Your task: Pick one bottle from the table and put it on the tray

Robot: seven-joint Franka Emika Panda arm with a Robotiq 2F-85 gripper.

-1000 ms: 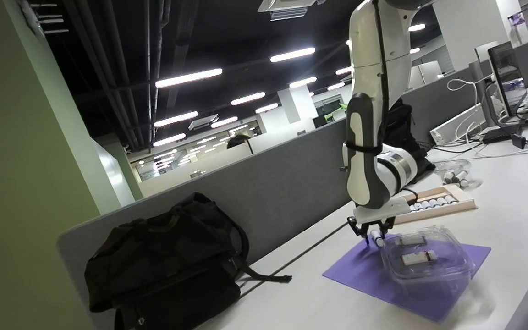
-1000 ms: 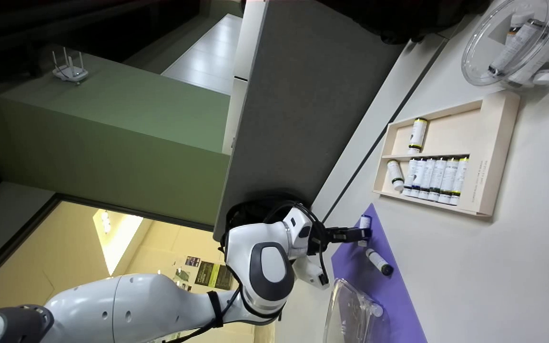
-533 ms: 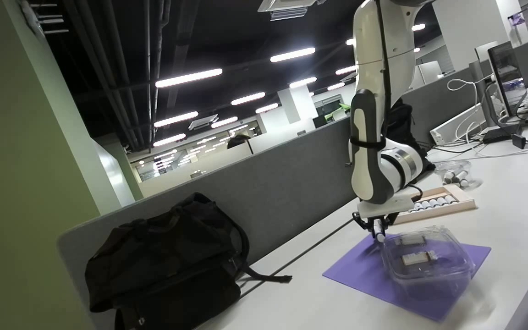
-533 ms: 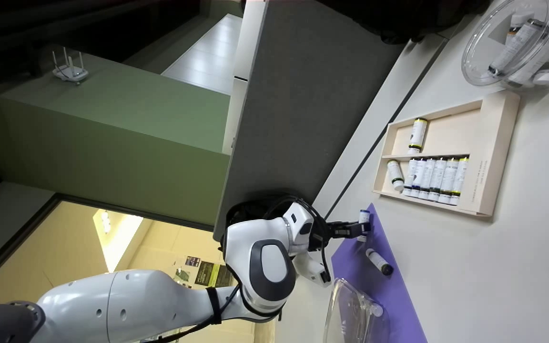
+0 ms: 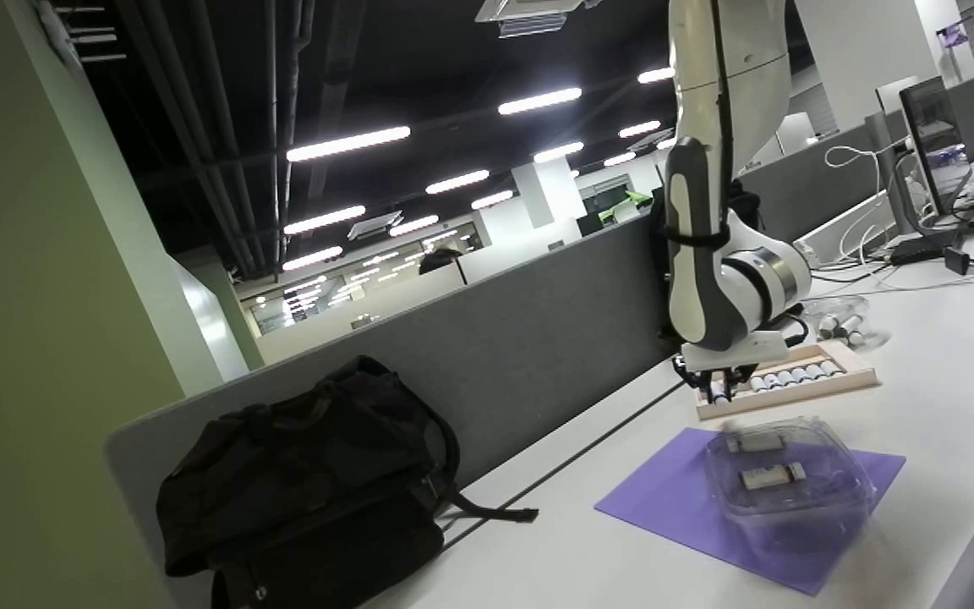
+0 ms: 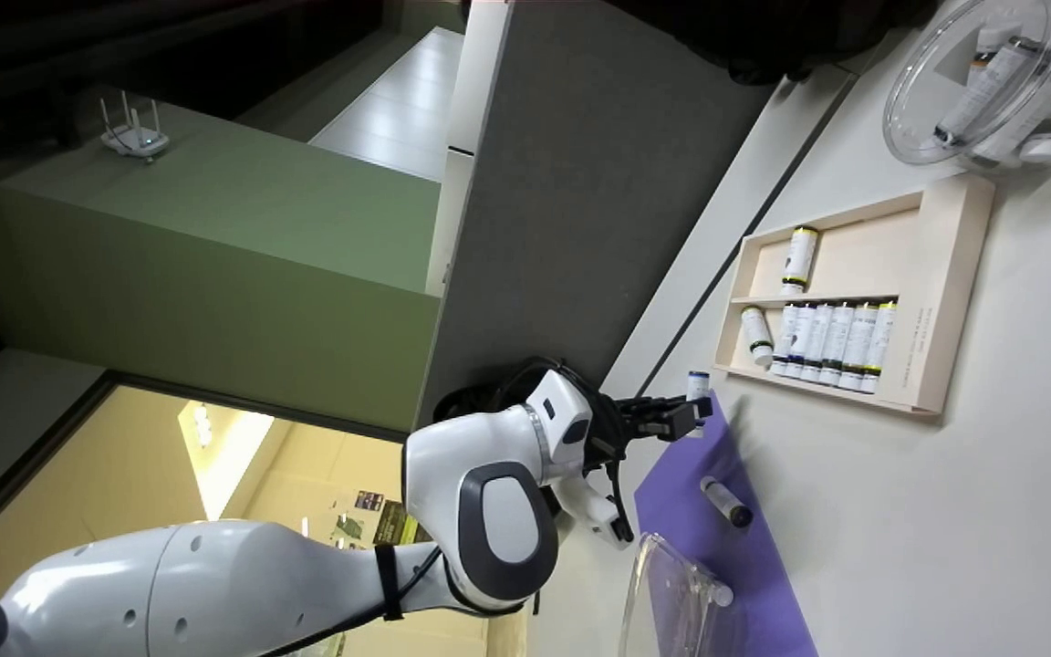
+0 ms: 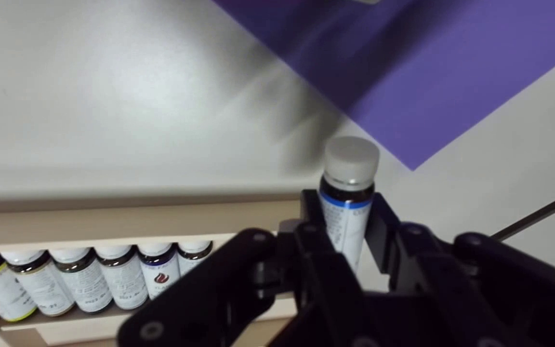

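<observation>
At the wrist view's left, small brown glass bottles with white caps and labels lie in a row in the flat light tan wooden tray. Mid-view, our black two-fingered tool is narrowed around a brown glass bottle with a white cap and blue stripe, held off the white counter near the tray's rim; right of it is the flat purple square mat. The step, we judge, is carrying it to the tray: we should clear the rim, match the row's direction, and let go only once it rests, lest it roll.

In an exterior view we see, left to right, the clear plastic box, a loose bottle outside it, a slanted bottle beside the row, and a lone bottle in the other compartment. The wrist view shows none of these plainly, but it alone gives us the stripe just under the cap.
</observation>
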